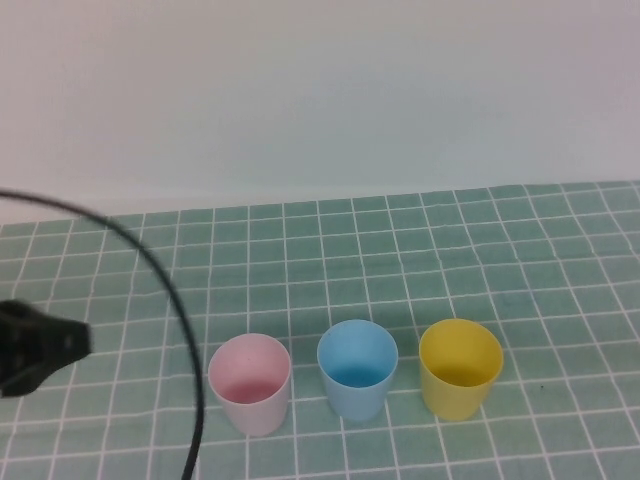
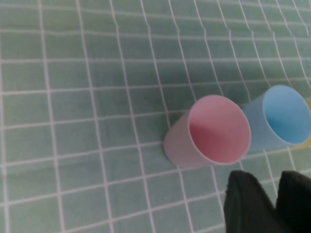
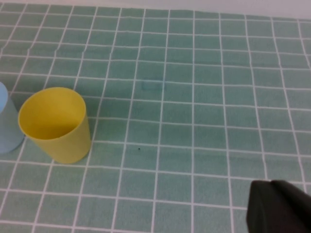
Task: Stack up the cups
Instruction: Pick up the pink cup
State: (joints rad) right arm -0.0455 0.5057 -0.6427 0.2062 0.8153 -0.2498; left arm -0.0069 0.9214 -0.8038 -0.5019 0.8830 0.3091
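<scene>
Three cups stand upright in a row near the table's front: the pink cup (image 1: pixel 250 385) on the left, the blue cup (image 1: pixel 357 369) in the middle, the yellow cup (image 1: pixel 460 369) on the right. My left gripper (image 1: pixel 45 345) hangs at the far left, well left of the pink cup and apart from it. In the left wrist view the left gripper (image 2: pixel 272 182) is empty, its fingers a narrow gap apart, with the pink cup (image 2: pixel 209 133) and blue cup (image 2: pixel 282 119) just ahead. My right gripper (image 3: pixel 274 187) is shut and empty, right of the yellow cup (image 3: pixel 56 124). It is out of the high view.
A green mat with a white grid (image 1: pixel 400 260) covers the table up to a white wall behind. A black cable (image 1: pixel 170 300) arcs from the left arm down past the pink cup's left side.
</scene>
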